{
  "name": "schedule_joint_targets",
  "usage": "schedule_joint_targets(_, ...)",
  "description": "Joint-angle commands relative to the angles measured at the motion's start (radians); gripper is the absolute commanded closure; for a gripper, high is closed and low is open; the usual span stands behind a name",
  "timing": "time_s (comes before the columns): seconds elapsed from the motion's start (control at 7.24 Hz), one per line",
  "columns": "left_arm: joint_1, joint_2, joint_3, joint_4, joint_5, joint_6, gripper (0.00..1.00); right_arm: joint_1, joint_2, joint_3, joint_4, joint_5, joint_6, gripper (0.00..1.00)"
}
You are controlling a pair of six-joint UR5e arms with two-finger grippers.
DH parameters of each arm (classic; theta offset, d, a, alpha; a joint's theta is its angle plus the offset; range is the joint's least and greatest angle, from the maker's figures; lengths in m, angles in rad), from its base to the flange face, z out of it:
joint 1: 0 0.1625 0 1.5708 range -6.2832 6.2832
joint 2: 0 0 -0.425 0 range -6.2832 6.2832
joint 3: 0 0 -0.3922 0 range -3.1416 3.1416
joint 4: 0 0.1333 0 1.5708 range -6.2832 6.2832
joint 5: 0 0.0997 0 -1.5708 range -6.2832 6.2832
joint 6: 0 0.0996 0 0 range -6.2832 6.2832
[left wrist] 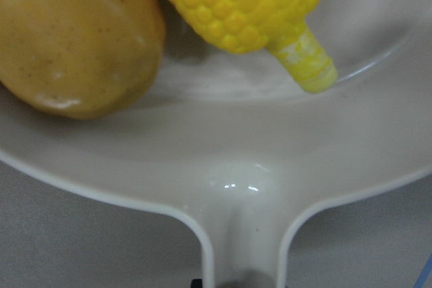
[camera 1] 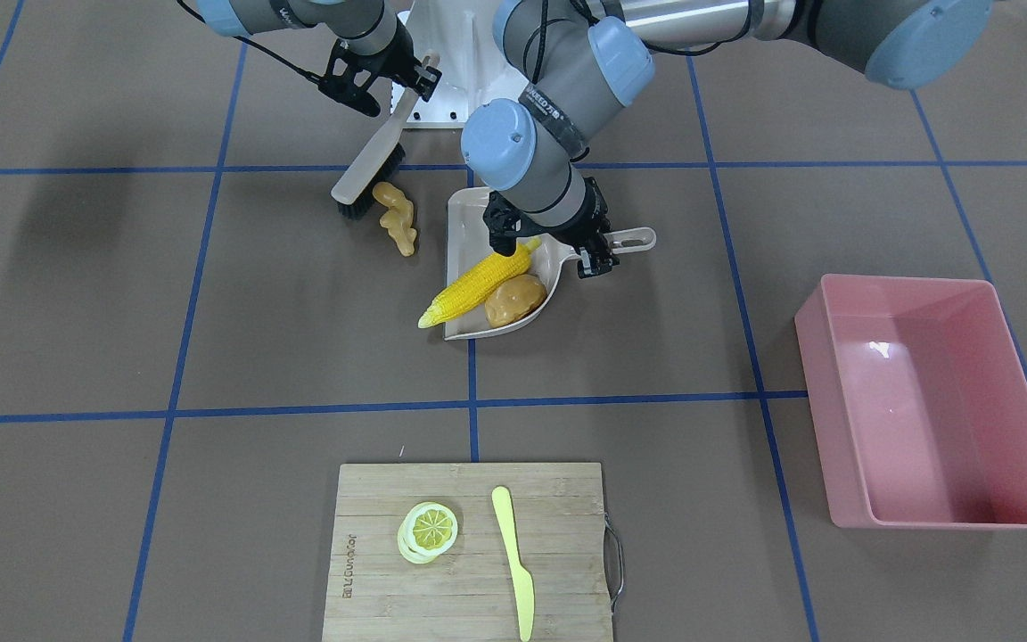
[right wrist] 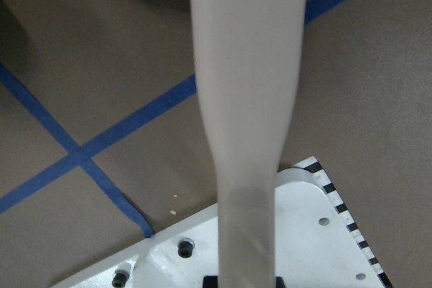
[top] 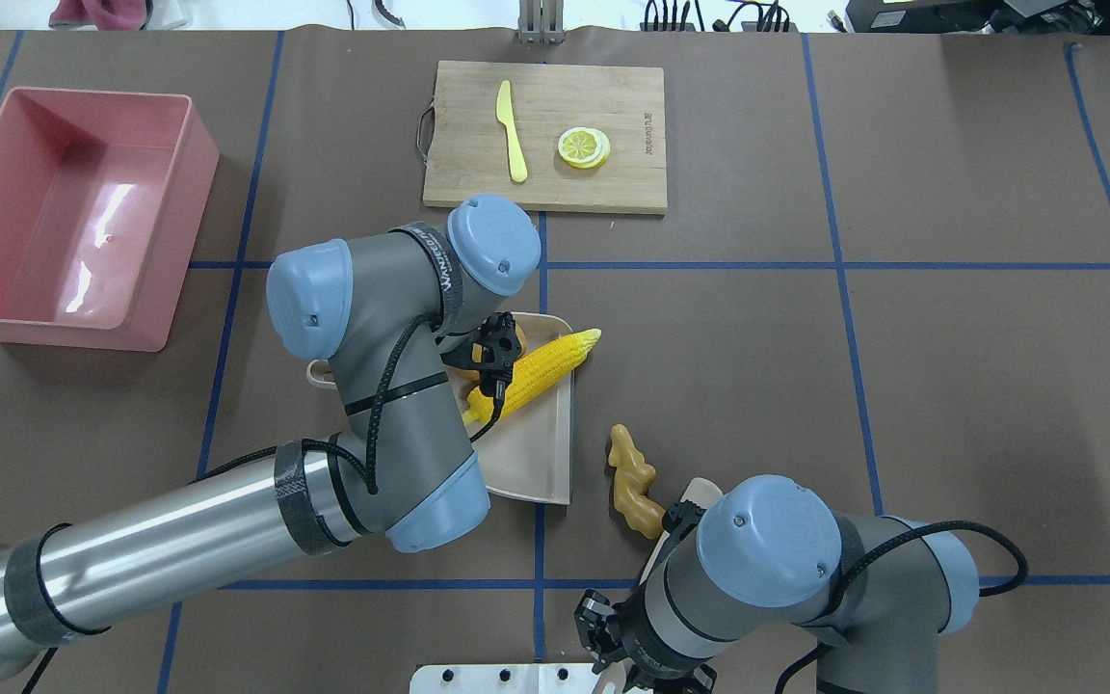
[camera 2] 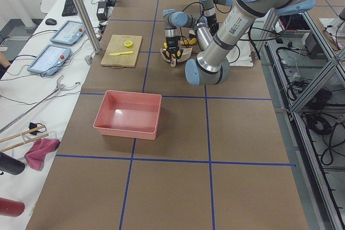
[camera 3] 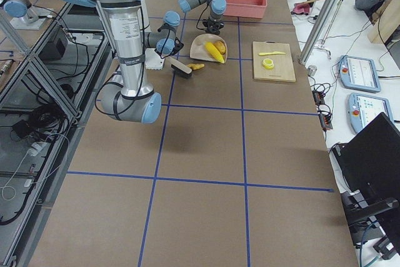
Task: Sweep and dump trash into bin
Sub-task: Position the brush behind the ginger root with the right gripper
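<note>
The beige dustpan [camera 1: 469, 241] lies on the table with the yellow corn cob [camera 1: 478, 283] and the brown-orange potato [camera 1: 515, 299] in it. My left gripper [camera 1: 598, 252] is shut on the dustpan's handle [left wrist: 239, 261]. In the left wrist view the corn [left wrist: 250, 5] and the potato [left wrist: 74, 38] lie just past that handle. The tan ginger root [camera 1: 396, 217] sits on the table beside the dustpan's open edge. A brush [camera 1: 371, 169] touches it from the other side, and my right gripper [camera 1: 406, 76] is shut on the brush handle [right wrist: 246, 133]. The pink bin [camera 1: 924, 401] stands apart with nothing in it.
A wooden cutting board [camera 1: 389, 508] with a lemon slice [camera 1: 429, 530] and a yellow-green knife [camera 1: 513, 562] lies at the table's far side from the robot. The white base plate [right wrist: 304, 234] is right behind the brush handle. Blue tape lines cross the brown table.
</note>
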Motion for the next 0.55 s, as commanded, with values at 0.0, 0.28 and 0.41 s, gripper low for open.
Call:
schedule_joint_targets(0.0, 0.006, -0.005, 0.0, 0.001, 0.043, -0.001, 1.0, 0.014, 0.011, -0.017, 0.0, 0.0, -0.058, 1.0)
schedule_joint_targets(0.28, 0.007, -0.008, -0.009, -0.002, 0.086, -0.005, 1.0, 0.025, 0.031, -0.043, 0.0, -0.001, -0.097, 1.0)
schedule_joint_targets(0.41, 0.023, -0.009, -0.009, -0.002, 0.098, -0.009, 1.0, 0.037, 0.031, -0.049, 0.002, 0.0, -0.11, 1.0)
